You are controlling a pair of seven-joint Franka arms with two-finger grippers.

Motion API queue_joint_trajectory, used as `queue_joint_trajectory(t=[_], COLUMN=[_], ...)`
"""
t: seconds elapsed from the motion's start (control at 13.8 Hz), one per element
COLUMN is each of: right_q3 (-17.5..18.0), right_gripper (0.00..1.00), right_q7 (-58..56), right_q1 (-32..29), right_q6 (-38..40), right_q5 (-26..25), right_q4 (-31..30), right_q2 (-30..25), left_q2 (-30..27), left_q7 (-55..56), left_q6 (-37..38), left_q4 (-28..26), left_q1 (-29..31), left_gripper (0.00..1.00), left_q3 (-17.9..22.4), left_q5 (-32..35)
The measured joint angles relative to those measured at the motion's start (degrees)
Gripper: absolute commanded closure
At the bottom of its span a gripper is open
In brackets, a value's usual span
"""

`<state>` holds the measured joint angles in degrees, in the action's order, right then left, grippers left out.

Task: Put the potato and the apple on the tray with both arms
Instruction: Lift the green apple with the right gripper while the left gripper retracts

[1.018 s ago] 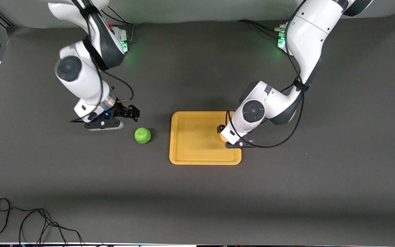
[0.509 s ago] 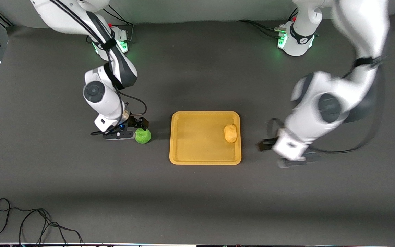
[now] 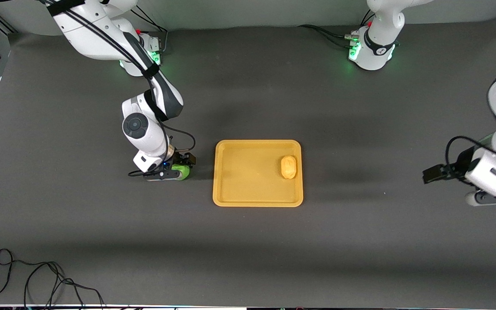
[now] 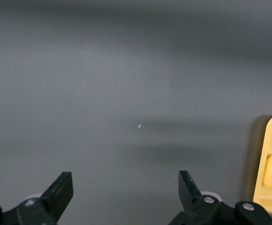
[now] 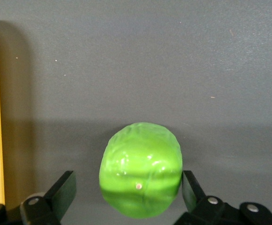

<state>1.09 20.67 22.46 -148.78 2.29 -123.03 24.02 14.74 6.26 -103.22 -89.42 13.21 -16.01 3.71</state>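
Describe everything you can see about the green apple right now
The apple is a small round bright green ball with a faceted, glossy, plastic-looking surface. It sits on the dark table beside the tray, toward the right arm's end, not yet on the tray. The right hand is down around it, fingers open on either side; one finger looks to be at its surface, the other stands apart. In the front view the hand covers most of it.

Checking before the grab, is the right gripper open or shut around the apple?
Open: the right gripper has a finger on each side of the apple, with a gap showing at one finger.
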Motion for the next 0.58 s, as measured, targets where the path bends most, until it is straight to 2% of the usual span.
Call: queue_joint_trajectory(t=[0.29,0.36,0.58], right_q3=[-0.55,-0.64,-0.82], right_gripper=[0.49,0.55,0.57], right_q7=[0.02,0.02,0.02], right_q1=[-0.05,-0.06,-0.06], right_q6=[-0.01,-0.02,0.33], right_q5=[0.0,0.0,0.0], right_q4=[1.01,1.1,1.96], right_q2=[1.39,1.57,1.28], left_q2=[-2.38,-2.79,-3.71], left_q7=[-5.51,-6.51,-6.99], left_q6=[13.85,14.95,16.0], left_q4=[7.4,8.5,9.38], left_q1=[0.6,1.2,1.78], left_gripper=[0.0,0.0,0.0], left_q3=[-0.13,-0.12,-0.22], left_q5=[1.21,1.21,1.17])
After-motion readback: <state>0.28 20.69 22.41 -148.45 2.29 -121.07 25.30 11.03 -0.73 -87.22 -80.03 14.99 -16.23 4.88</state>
